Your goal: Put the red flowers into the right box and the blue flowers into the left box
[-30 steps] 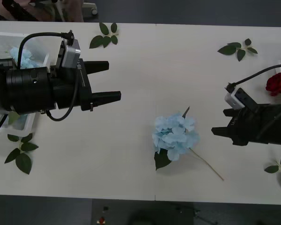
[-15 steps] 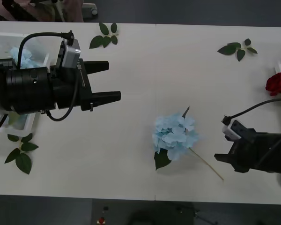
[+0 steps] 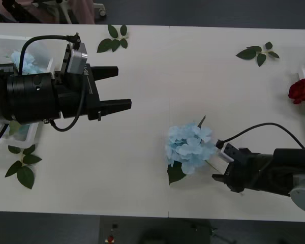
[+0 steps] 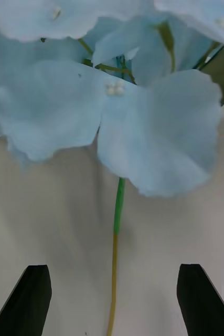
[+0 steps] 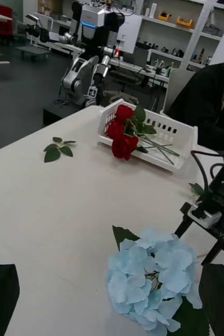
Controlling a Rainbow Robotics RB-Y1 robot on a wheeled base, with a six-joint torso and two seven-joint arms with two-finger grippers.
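Near the middle of the desk's front half, a pale blue hydrangea point(image 3: 189, 147) lies flat on the white top, its thin stem point(image 4: 115, 247) running toward the front right. Just beside the bloom, the right gripper point(image 3: 217, 162) sits low over that stem, black fingers point(image 4: 30, 304) spread with the stem lying between them, untouched. Toward the left edge, the left gripper point(image 3: 123, 88) hangs above the desk with its fingers spread apart, holding nothing. Behind its arm another blue flower point(image 3: 23, 61) rests in the left box point(image 3: 0, 41). At the right edge, red roses point(image 5: 121, 136) lie in the right box point(image 5: 167, 131), one bloom spilling over its left wall.
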